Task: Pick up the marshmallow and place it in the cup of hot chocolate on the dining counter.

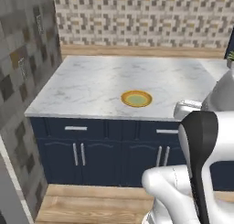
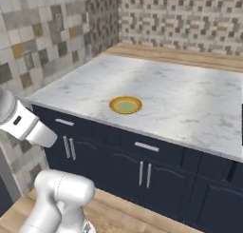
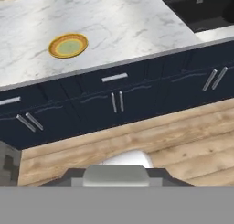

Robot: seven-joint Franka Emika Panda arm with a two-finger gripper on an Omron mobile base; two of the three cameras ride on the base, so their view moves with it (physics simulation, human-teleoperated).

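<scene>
Judging from these frames, the task is taken to be at its carrying stage at most, with placement still to be done. At the left of the hand view, a yellow-rimmed green plate [image 3: 68, 45] is seen lying bare on the marble counter [image 3: 128, 22] above navy drawers [image 3: 114, 81]; no marshmallow is seen on it. At the upper right, a dark sink [image 3: 203, 10] is set into the top. The jaws are recorded as clenched, yet whether the marshmallow is pinched between them cannot be told. Where the cup of hot chocolate stands cannot be told from these frames.
</scene>
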